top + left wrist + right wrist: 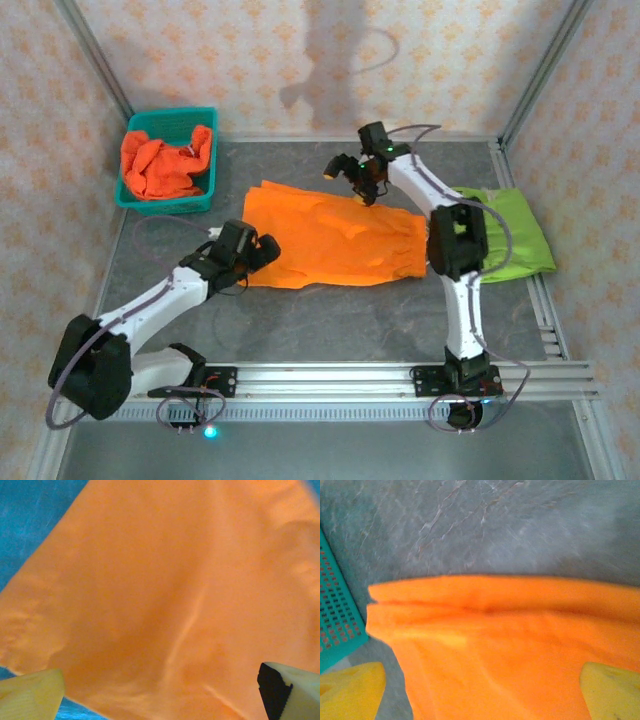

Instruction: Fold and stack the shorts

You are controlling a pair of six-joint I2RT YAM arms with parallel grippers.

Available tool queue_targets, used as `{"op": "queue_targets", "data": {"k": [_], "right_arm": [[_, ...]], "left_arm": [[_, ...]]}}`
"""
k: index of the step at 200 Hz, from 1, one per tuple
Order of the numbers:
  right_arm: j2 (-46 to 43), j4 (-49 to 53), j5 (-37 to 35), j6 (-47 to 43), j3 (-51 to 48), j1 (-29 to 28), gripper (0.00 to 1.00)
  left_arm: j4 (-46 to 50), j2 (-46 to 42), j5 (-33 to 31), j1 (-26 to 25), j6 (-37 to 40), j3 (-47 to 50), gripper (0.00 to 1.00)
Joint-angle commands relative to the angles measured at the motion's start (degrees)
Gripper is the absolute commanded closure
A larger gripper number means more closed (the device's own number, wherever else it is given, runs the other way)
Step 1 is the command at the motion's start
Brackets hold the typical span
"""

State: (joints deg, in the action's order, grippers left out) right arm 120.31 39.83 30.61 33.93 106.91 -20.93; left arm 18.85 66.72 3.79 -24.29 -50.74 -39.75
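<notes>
Orange shorts (pixel 330 240) — soft matt cloth; basket (pixel 160 205) — perforated teal plastic.

White arms (pixel 160 295) carry black joints, purple cables and yellow claw fingers (pixel 30 695).

Covered corners, cropped cloth, soft focus.

From above, the right arm (pixel 455 240) crosses the lime green shorts (pixel 520 235) and hides their left part. The left end effector (pixel 268 248) covers the near-left corner of the spread orange shorts (pixel 335 238). I can't tell how many pairs make up the heap of orange shorts (pixel 160 165) in the teal basket (pixel 165 205). Both wrist views crop the orange cloth, and the right end effector (pixel 480 690) has its fingers cut off at the bottom edge of a blurred picture.
</notes>
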Motion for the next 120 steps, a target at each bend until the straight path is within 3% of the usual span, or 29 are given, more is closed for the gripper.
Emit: {"op": "queue_targets", "data": {"k": [1,27,57,84,120], "right_arm": [[-16.9,7.8,-11.4,-10.2,-8.4,0.8,0.00],[-28.3,9.0,-18.6,-12.5,-25.1,4.1,0.00],[-34.3,6.1,-18.7,-13.1,-38.8,10.2,0.00],[-32.2,4.6,-18.4,-15.3,-41.6,12.3,0.00],[-25.6,3.7,-17.2,-16.1,-40.7,13.8,0.11]], "left_arm": [[3.8,-3.9,-1.5,-0.3,4.1,-3.7,0.00],[4.9,-6.5,1.6,-0.4,7.3,-5.5,0.00],[5.2,-8.7,6.3,-0.4,11.6,-5.6,0.00],[2.1,-11.0,9.1,-0.4,12.2,-3.6,0.00],[2.4,-11.9,9.0,-0.4,12.5,-3.1,0.00]]}}
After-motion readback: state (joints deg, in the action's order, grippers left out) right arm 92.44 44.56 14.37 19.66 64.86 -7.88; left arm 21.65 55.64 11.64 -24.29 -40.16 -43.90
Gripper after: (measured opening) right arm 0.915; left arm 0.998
